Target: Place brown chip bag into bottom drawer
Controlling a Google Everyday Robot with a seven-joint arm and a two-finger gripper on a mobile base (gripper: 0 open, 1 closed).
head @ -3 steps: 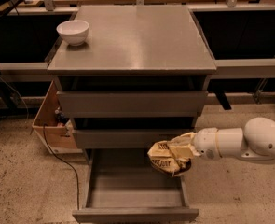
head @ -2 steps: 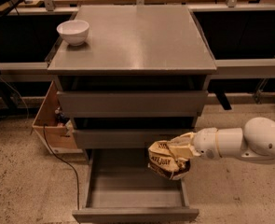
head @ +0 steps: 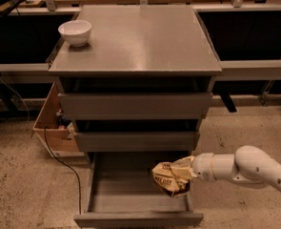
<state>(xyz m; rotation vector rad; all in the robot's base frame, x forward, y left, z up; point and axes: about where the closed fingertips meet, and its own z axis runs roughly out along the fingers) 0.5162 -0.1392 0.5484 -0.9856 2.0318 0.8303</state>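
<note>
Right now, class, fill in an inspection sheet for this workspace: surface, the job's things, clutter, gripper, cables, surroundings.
Surface: grey cabinet top, carrying one bowl.
Job's things: chip bag held above the right side of the bottom drawer, which is pulled open.
Clutter: white bowl at the top's back left corner.
Gripper: gripper over the drawer's right edge, jaws closed on the bag.
Cables: black cable on the floor left of the cabinet.
Surroundings: cardboard box left of the cabinet.
</note>
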